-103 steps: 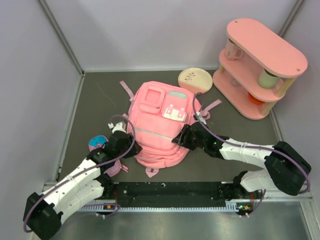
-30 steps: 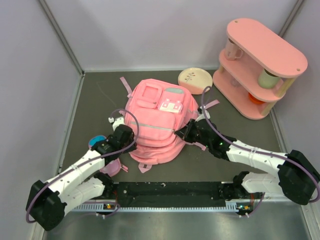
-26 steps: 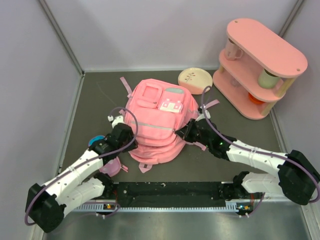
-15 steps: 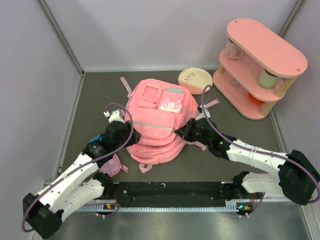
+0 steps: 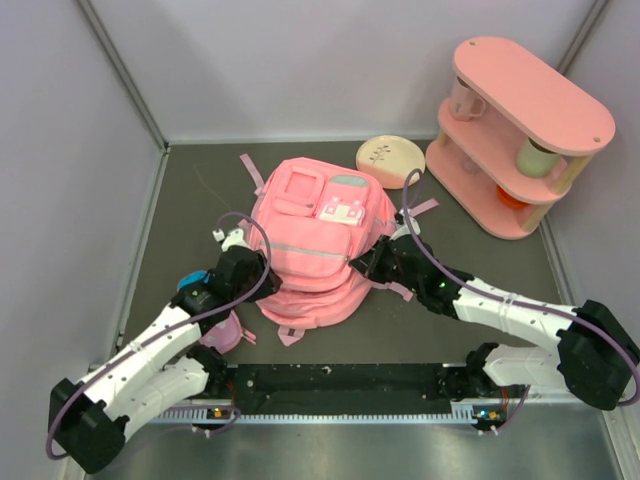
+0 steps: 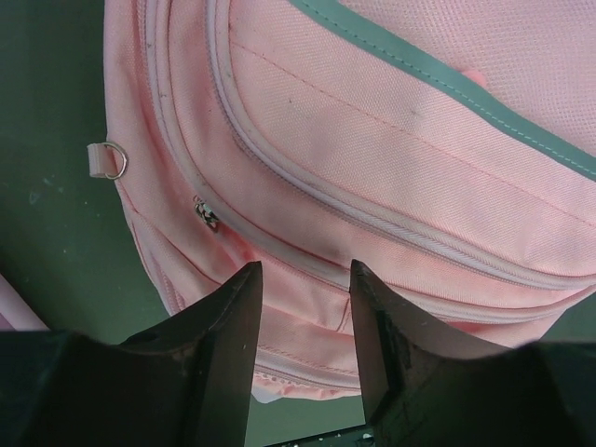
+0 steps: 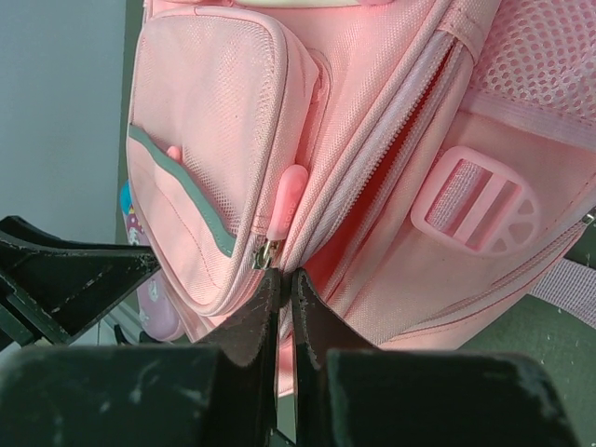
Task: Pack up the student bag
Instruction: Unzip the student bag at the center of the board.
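Premises: robot test cell, laboratory type. Plain grey panel walls [image 5: 300, 60] on metal framing [image 5: 120, 68] enclose a dark table [image 5: 200, 190]; arm mounting rail [image 5: 340, 380] at 6 o'clock.

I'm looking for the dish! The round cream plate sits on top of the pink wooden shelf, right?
Not on top. The round cream plate sits on the dark table, beside the pink wooden shelf and behind the soft pink fabric backpack. The top external view shows it.
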Available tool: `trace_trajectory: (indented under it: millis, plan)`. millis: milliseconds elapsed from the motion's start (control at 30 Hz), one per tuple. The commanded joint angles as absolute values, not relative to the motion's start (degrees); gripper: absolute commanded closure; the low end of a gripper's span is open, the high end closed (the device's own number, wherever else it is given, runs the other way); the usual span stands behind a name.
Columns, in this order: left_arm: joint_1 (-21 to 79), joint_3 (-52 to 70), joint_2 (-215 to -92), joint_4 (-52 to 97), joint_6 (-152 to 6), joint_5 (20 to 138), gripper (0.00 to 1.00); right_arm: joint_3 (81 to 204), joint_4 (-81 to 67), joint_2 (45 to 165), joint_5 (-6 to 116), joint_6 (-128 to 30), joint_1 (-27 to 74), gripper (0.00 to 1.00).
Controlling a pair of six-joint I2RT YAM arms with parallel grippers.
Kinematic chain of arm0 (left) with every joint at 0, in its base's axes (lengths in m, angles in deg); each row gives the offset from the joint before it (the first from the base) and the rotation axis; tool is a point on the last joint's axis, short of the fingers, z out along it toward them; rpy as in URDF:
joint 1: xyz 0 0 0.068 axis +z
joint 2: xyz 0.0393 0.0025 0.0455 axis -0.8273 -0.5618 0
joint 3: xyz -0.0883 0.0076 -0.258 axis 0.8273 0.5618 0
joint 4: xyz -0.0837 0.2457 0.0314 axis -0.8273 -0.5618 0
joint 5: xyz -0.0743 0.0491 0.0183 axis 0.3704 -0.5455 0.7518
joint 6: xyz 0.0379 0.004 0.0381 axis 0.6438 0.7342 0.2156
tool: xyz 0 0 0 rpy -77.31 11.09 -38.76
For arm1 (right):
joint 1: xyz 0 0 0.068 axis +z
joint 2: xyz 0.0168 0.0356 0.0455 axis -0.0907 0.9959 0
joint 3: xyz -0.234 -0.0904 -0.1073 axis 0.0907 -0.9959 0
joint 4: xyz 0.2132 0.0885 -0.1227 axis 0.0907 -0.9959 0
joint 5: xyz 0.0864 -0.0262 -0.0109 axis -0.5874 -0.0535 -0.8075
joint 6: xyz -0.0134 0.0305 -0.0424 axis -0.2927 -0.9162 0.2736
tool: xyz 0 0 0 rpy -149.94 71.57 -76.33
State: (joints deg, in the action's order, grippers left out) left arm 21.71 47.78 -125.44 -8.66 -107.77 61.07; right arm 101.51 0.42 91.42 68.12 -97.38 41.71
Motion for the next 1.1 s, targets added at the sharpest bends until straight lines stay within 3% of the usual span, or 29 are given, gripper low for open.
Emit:
trace_trajectory:
  millis: [0, 567, 733, 967, 1067]
  plan:
    - [21.72, 48.08, -123.57, -10.16, -108.02, 59.49, 0.52, 105.79, 5.04, 89.19, 68.69, -95.56, 41.12, 1.00]
    - [21.72, 51.33, -126.03, -7.00, -108.81, 57.30, 0.48, 105.27, 5.48, 88.32, 68.08, -95.64, 41.20, 1.00]
    - [21.72, 51.51, -127.17, -6.03, -108.90, 56.33, 0.53, 105.62, 5.31, 87.70, 67.72, -95.91, 41.12, 1.00]
    - [21.72, 52.21, -127.35, -5.24, -108.37, 54.66, 0.68, 105.88, 5.22, 87.70, 67.46, -95.99, 41.20, 1.00]
    - [21.72, 52.56, -127.35, -5.33, -108.29, 54.83, 0.61, 105.97, 5.22, 87.87, 67.64, -95.99, 41.11, 1.00]
